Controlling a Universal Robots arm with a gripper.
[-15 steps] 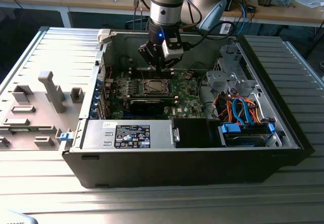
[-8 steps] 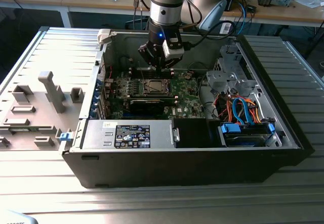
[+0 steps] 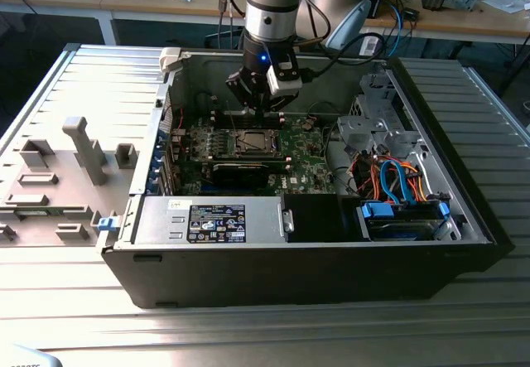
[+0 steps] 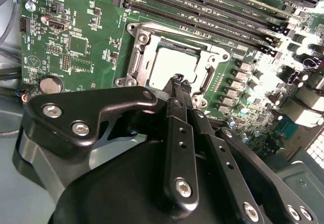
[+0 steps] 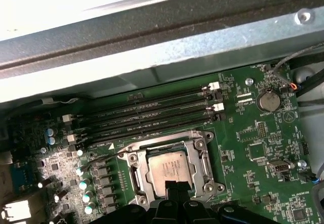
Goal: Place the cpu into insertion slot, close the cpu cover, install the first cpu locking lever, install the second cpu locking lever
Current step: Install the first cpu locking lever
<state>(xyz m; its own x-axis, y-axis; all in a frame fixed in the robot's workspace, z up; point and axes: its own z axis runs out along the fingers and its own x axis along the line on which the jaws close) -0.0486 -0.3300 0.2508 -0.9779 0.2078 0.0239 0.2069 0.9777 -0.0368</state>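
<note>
While cpu sits in insertion slot | claw above

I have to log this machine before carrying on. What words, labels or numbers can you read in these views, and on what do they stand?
Nothing can be read with certainty.
Label on the power supply: white print on black, too small to read.
Motherboard: white markings beside its parts, too small to read.
Memory slots: pale lettering along them, blurred.
cpu: faint marks on its metal top, unreadable.
</note>
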